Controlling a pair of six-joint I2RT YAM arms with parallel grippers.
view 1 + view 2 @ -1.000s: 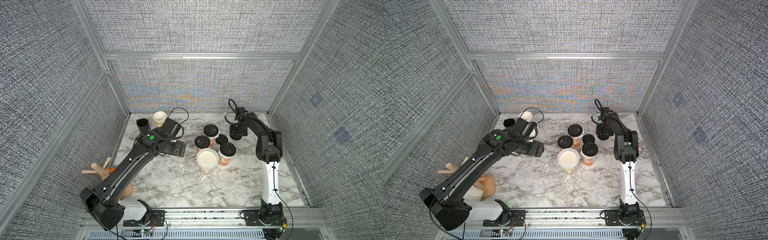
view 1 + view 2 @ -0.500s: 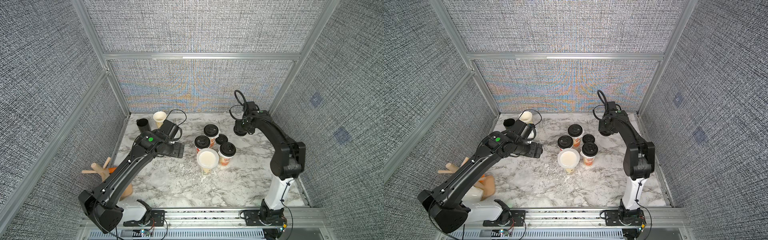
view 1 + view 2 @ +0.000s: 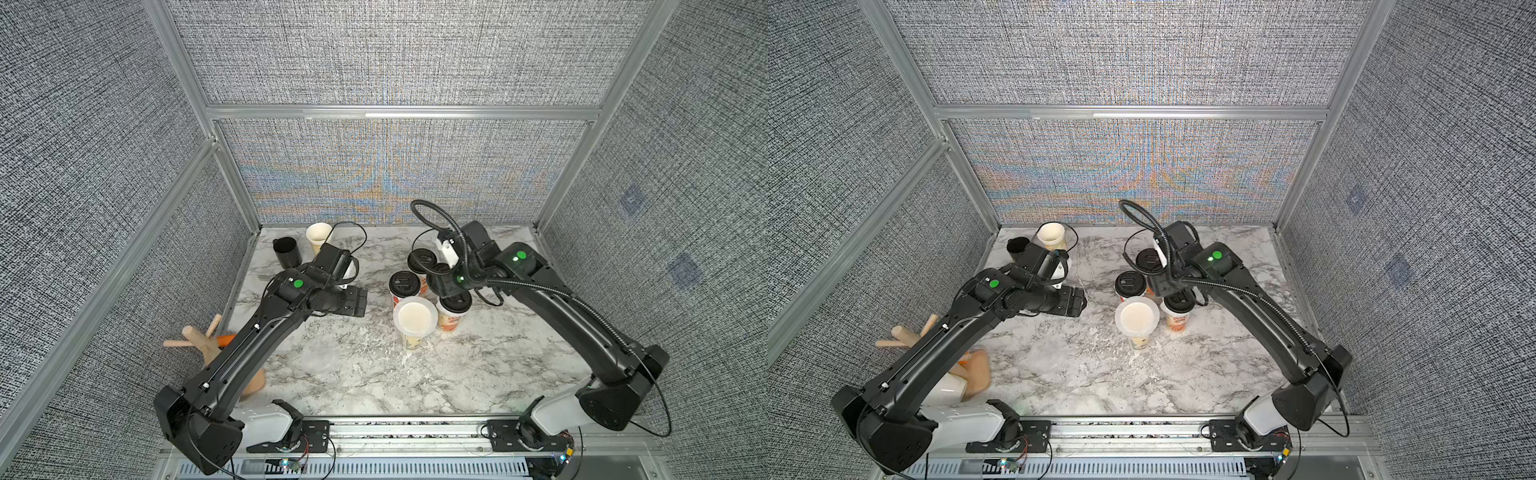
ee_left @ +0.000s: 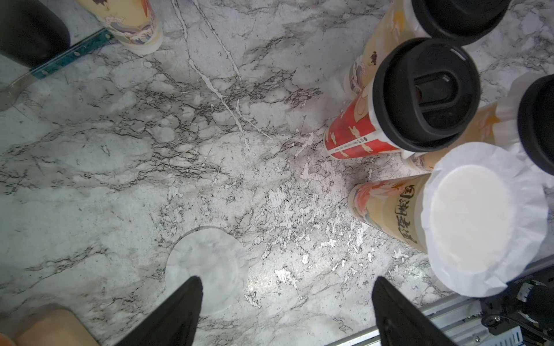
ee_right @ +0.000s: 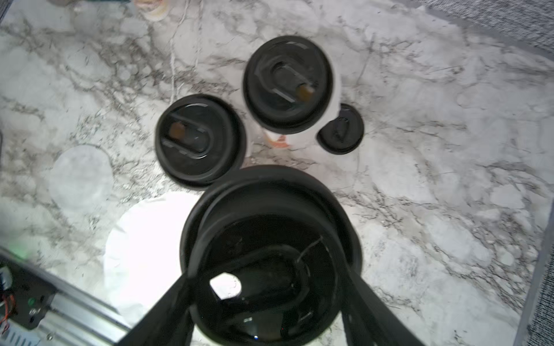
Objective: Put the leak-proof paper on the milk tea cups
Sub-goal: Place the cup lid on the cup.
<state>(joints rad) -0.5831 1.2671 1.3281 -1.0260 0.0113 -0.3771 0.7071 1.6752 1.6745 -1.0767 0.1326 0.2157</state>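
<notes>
Several milk tea cups stand in a cluster mid-table. The front cup [image 3: 415, 318] [image 4: 479, 218] has a leak-proof paper draped over its mouth. Three others, such as the red one [image 3: 404, 284] [image 4: 425, 93], wear black lids. An open cup [image 3: 319, 233] stands at the back left. Another leak-proof paper [image 4: 207, 269] [image 3: 320, 353] lies flat on the marble, just ahead of one finger of my open, empty left gripper [image 4: 287, 280] [image 3: 353, 301]. My right gripper [image 5: 266, 275] [image 3: 451, 291] is shut on a black lid [image 5: 269, 254], held above the cluster next to the paper-covered cup.
A short black mug [image 3: 286, 251] stands by the back-left cup. A small black lid [image 5: 340, 128] lies on the marble behind the cluster. A wooden peg stand [image 3: 199, 336] sits at the left edge under my left arm. Mesh walls close three sides.
My right arm has swung from the back right toward the cup cluster, carrying the black lid over it. My left arm has barely moved.
</notes>
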